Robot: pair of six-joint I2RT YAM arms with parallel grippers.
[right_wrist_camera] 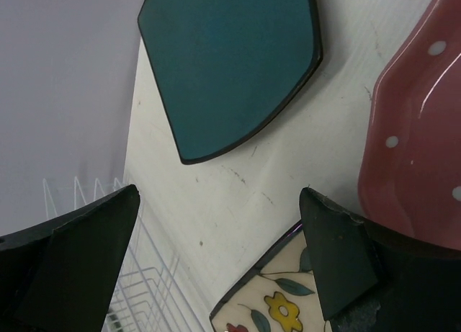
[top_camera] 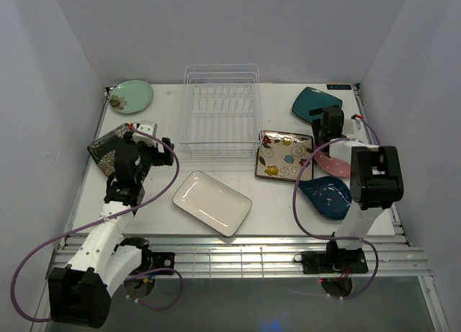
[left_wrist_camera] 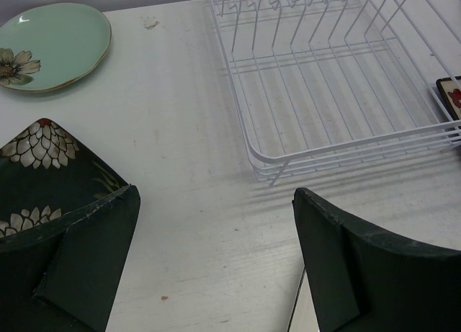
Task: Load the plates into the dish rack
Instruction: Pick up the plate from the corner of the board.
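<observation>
Near edge of the table (top_camera: 162,123): white plate (top_camera: 212,202), centre; dark blue plate (top_camera: 325,196), right.
Middle: dark flowered plate (top_camera: 108,150) at the left edge, left end effector (left_wrist_camera: 216,202) beside it, jaws wide, empty. Patterned plate (top_camera: 284,155) and pink plate (top_camera: 337,166), right end effector (right_wrist_camera: 220,202) above them, spread wide, empty.
Far edge: dish rack (top_camera: 220,109), holding no plates; teal plate (top_camera: 315,104); green plate (top_camera: 130,96), far-left corner.
Step, as judged: first pick not yet made. Next move: pinch a plate's rim, then stand it between the prongs.

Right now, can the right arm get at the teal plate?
Probably yes. The right pincer is open and faces the teal plate, with only bare table between them; the pink plate lies off to the side.
</observation>
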